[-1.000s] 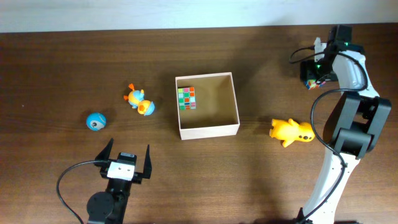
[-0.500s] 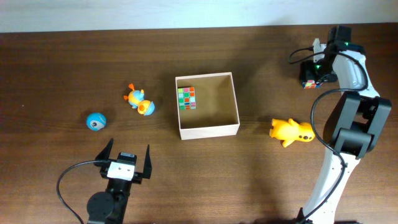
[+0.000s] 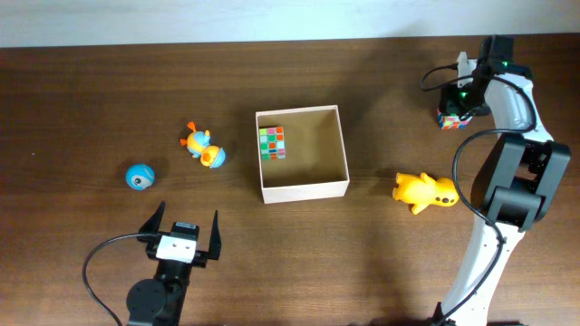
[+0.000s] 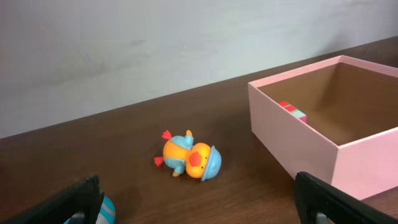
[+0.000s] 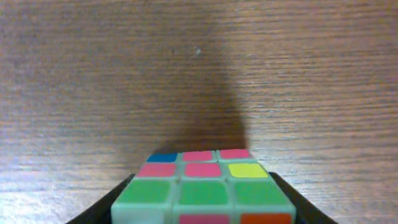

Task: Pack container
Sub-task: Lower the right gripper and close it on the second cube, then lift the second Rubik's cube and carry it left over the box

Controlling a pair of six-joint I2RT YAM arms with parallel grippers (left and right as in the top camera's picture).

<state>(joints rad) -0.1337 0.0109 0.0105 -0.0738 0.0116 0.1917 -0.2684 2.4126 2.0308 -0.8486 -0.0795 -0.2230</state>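
Observation:
The container (image 3: 304, 189), a square cream-walled box with a tan inside, sits mid-table and holds one colour cube (image 3: 272, 142). It also shows in the left wrist view (image 4: 311, 149) with that cube (image 4: 292, 111) against its left wall. My right gripper (image 3: 456, 101) at the far right back is shut on a second colour cube (image 3: 449, 118). The right wrist view shows this cube (image 5: 199, 171) between the fingers (image 5: 202, 208) above the wood. My left gripper (image 3: 181, 237) is open and empty near the front left; its fingers (image 4: 205, 211) frame the left wrist view.
An orange-and-blue duck toy (image 3: 204, 145) lies left of the container, also in the left wrist view (image 4: 189, 162). A blue ball (image 3: 140, 177) lies further left, by my left finger (image 4: 102, 208). A yellow duck (image 3: 424, 192) lies right of the container.
My right gripper has barely moved with the colour cube in it. The left arm and the other toys have not moved.

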